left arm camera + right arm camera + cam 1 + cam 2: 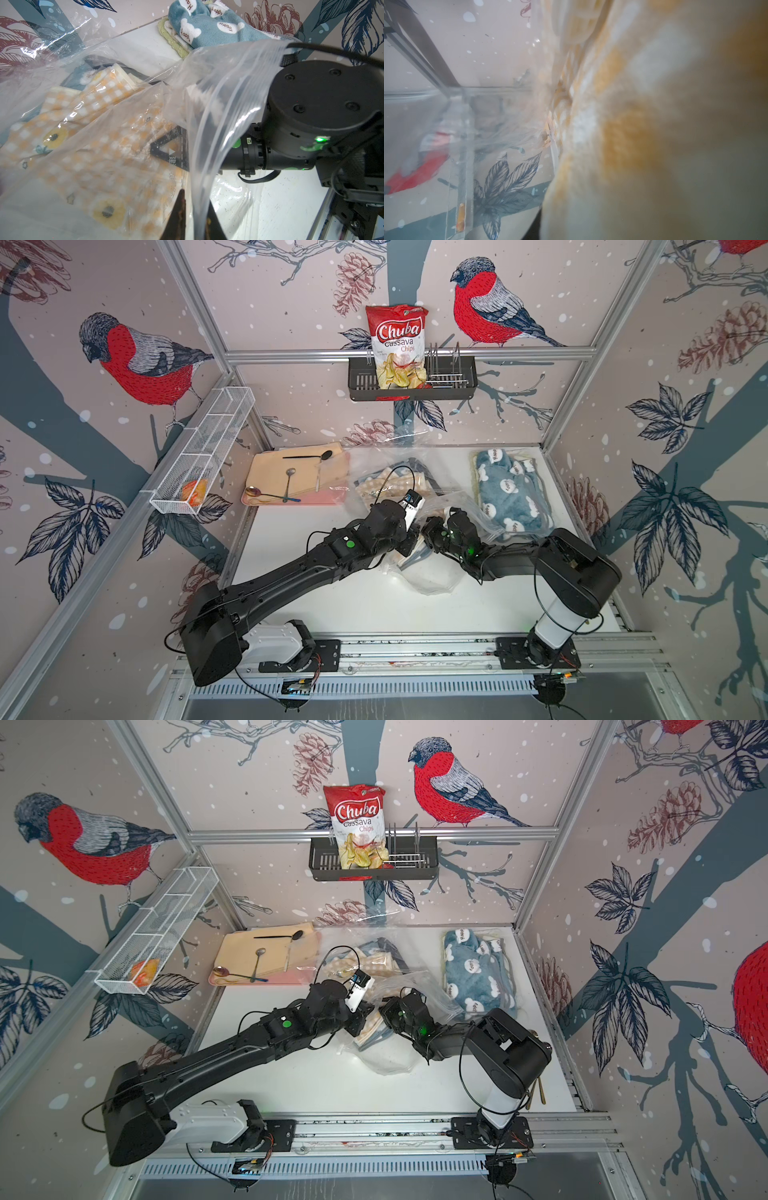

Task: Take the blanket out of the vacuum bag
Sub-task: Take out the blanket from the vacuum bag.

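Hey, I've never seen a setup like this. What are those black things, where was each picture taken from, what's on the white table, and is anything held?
Those are two robot arms, a left arm and a right arm, on a rail. Both top views look down on everything; the other two pictures come from a camera on each wrist. On the table lie a clear vacuum bag with a yellow checked blanket inside, a blue blanket and a tray of spoons. The left fingers seem to pinch the bag's film. The right arm reaches into the bag's mouth; its fingers are hidden, I cannot tell whether they grip the blanket.
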You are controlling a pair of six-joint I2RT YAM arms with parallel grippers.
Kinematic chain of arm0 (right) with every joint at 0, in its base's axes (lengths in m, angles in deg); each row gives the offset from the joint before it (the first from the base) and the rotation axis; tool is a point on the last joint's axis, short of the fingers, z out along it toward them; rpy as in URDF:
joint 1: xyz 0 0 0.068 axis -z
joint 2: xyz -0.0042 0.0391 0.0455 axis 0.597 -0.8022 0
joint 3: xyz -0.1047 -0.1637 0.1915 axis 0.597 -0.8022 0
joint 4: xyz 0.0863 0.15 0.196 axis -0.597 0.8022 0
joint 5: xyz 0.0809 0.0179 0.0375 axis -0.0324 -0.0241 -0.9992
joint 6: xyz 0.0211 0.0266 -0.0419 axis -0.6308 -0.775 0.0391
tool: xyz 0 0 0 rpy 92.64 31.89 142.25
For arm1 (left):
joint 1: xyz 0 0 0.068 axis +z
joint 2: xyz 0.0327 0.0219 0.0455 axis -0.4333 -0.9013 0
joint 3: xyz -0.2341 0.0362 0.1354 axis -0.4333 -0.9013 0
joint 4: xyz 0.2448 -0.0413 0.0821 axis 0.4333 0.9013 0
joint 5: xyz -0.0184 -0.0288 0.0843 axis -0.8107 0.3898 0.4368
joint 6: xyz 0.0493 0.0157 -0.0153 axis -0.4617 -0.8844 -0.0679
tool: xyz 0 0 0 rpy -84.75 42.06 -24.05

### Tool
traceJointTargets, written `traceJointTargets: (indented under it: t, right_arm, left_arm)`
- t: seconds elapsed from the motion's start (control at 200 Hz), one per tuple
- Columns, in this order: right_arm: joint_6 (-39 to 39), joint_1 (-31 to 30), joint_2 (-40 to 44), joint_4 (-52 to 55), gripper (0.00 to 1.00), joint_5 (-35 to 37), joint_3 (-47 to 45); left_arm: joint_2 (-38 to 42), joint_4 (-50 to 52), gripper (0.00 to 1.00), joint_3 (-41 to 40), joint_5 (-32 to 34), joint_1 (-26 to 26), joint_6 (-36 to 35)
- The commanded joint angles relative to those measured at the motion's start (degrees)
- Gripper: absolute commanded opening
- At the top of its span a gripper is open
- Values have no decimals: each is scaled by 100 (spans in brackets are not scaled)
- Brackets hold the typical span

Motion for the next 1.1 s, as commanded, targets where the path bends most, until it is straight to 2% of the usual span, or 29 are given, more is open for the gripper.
traceJointTargets:
  t: [0.0, 0.13, 0.3, 0.856, 1.096]
  right_arm:
    - [-74, -20, -61, -311, 21, 113, 106]
    - [-48, -28, 23, -222, 9, 172, 121]
    - [49, -90, 247, -34, 0, 206, 138]
    - [302, -239, 1440, 490, 0, 157, 102]
    - [311, -344, 2231, 736, 0, 318, -316]
  left_arm:
    - [-5, -104, 14, 33, -10, -1, -16]
    - [15, -135, 14, 35, -80, -2, 2]
    - [29, -135, 14, 28, -54, -1, 1]
    - [-38, -169, 12, -7, 103, 33, 45]
    - [46, -363, 11, -102, 146, 86, 125]
